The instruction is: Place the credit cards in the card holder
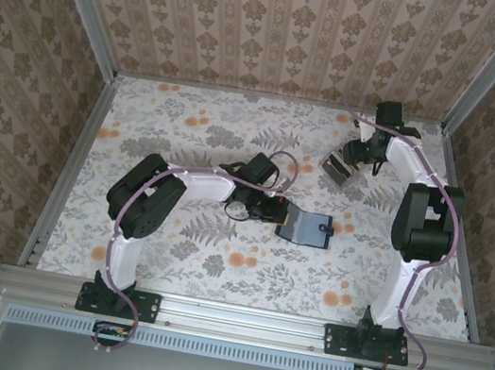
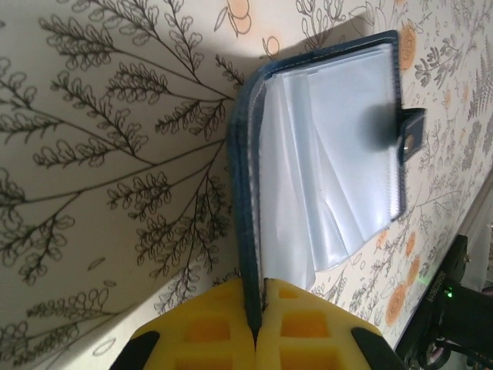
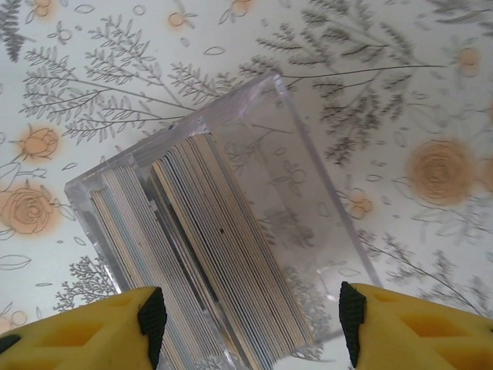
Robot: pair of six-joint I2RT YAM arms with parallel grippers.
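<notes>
The card holder (image 1: 309,227) lies open mid-table, navy outside with clear plastic sleeves (image 2: 339,131) fanned up inside and a snap tab (image 2: 412,131) on its far edge. My left gripper (image 2: 262,291) is shut on the near edge of its navy cover (image 2: 245,193), coming in from the left (image 1: 273,213). The credit cards (image 3: 223,262), a grey and beige stack standing on edge, sit in a clear box (image 3: 308,193) at the back right (image 1: 334,170). My right gripper (image 3: 250,324) hovers open over that box with a finger at each side, touching nothing.
The table has a floral cloth (image 1: 214,265) and is walled on three sides by patterned panels (image 1: 275,27). An aluminium rail (image 1: 243,318) runs along the near edge by the arm bases. The right arm's dark base (image 2: 454,308) stands past the holder.
</notes>
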